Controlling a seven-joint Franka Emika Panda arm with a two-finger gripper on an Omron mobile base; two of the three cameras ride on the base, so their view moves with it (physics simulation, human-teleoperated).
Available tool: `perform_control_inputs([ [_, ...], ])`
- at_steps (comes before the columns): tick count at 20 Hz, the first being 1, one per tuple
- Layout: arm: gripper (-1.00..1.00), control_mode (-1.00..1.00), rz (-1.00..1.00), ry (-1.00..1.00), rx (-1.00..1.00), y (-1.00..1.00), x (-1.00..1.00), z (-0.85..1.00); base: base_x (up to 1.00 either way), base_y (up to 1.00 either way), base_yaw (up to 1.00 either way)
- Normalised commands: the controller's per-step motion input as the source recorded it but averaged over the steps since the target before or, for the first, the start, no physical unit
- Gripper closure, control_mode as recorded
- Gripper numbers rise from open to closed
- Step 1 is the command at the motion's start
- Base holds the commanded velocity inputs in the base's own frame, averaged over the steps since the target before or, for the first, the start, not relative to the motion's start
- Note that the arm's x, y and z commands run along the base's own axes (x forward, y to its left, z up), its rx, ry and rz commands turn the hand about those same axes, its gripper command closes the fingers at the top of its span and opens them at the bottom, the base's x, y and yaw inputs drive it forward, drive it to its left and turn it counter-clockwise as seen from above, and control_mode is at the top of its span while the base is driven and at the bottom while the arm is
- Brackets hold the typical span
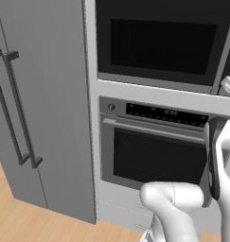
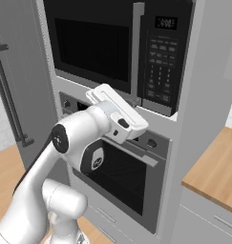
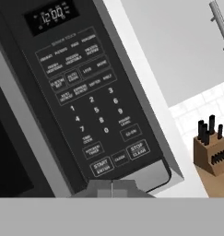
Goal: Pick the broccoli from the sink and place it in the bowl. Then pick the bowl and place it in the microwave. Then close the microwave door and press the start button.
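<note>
Hand view: the gripper (image 3: 112, 188), jaws together on nothing, sits just below the start button (image 3: 101, 167) near the lower edge of the microwave (image 2: 136, 52). The microwave door (image 2: 91, 45) is closed; free room lies right.

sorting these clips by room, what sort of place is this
A home kitchen, rendered. A built-in microwave sits above a wall oven, a tall fridge stands beside them, and a knife block rests on a wooden counter.
</note>
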Motion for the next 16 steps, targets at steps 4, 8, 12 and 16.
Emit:
perform_control_inputs([
  [4, 1.00, -1.00, 0.00, 0.00, 0.02, -0.34, 0.09, 0.00, 0.00, 0.00, 0.00],
  [8, 1.00, -1.00, 0.00, 0.00, 0.00, -0.06, 0.14, -0.13, 0.00, 0.00, 0.00],
  [12, 1.00, -1.00, 0.00, -0.02, -0.01, 0.06, 0.03, -0.25, 0.00, 0.00, 0.00],
  [16, 1.00, -1.00, 0.01, 0.00, 0.00, 0.01, 0.03, -0.01, 0.00, 0.00, 0.00],
])
